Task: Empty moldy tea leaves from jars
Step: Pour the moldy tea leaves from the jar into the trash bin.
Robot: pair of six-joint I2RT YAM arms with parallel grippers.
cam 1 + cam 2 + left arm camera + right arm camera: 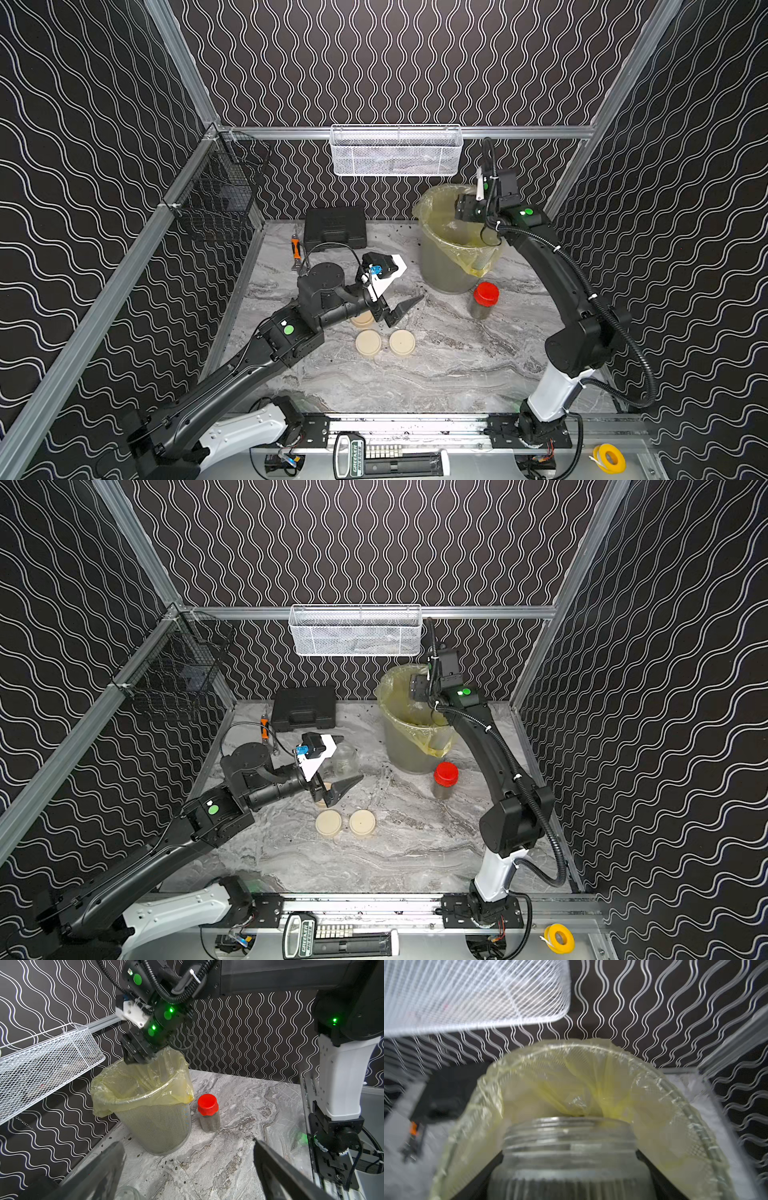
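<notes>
Clamped between the black fingers (481, 1176) of the right gripper (570, 1160): a lidless clear glass jar (566, 1134), threaded mouth pointing into the yellow bag (571, 1084) lining the mesh wastebasket (158, 1126). Contents of that jar, if any, lost in the blur. Spread wide and grasping nothing, the left gripper (191, 1172), hovering over the marble tabletop (239, 1105), apart from the wastebasket. Seen between its fingers in a top view, another open glass jar (344, 759), upright on the marble and possibly empty, though too faint to say for sure. Standing upright just beside the wastebasket, touched by neither gripper: the slim red-lidded jar (207, 1113), dark tea leaves (209, 1124) packed inside the glass. Scattered over the marble in front of the wastebasket, loose dark specks (172, 1162) of leaf. Lying flat near the left arm in both top views, three cream lids (402, 343), one partly hidden under the gripper.
</notes>
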